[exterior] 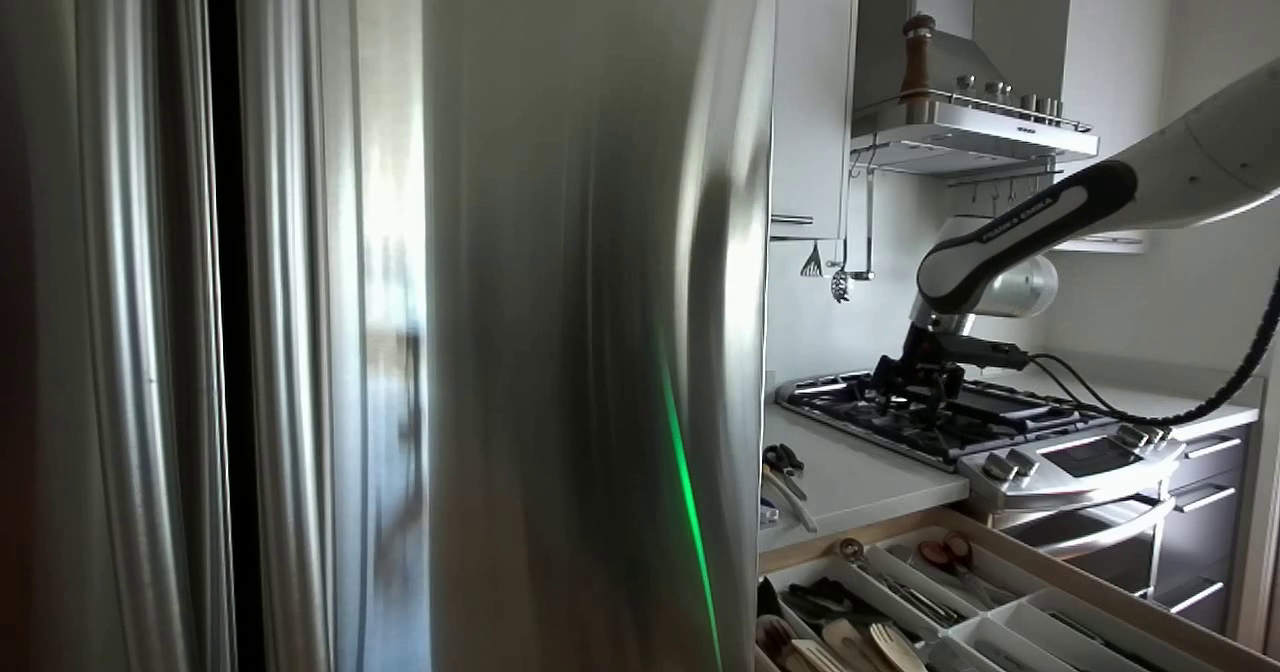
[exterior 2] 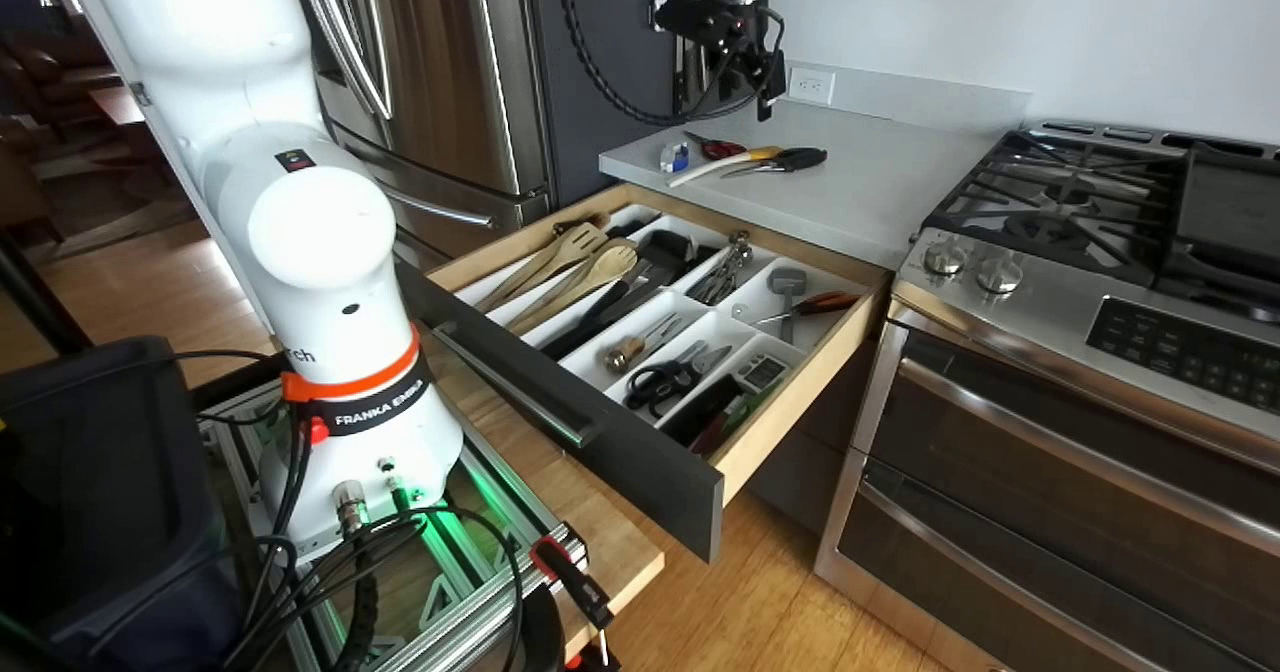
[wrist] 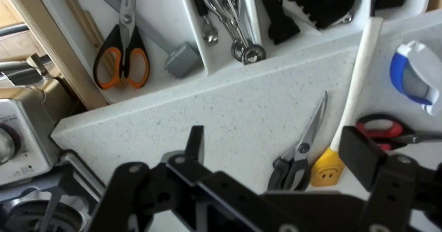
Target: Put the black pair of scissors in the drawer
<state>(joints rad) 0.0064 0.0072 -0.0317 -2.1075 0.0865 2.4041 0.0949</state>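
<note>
While the black fingers [wrist: 361, 157] are standing wide apart above the speckled pale table [wrist: 155, 128], the black scissors [wrist: 304, 148] are lying on it, tapered metal blades running close beside a smooth white spatula [wrist: 355, 87] with a flat yellow head. Red-handled scissors [wrist: 392, 132] and a blue-and-white object [wrist: 423, 69] are resting beyond the spatula. Nearby, the wooden drawer [exterior 2: 800, 397] is standing open, its white tray [wrist: 165, 14] holding orange-handled scissors [wrist: 126, 35] across a grey mallet [wrist: 183, 60].

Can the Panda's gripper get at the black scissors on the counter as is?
Probably yes: the gripper is open above the counter, and nothing visible lies on the black scissors. The yellow-and-white spatula close beside their handles might crowd the grasp.
</note>
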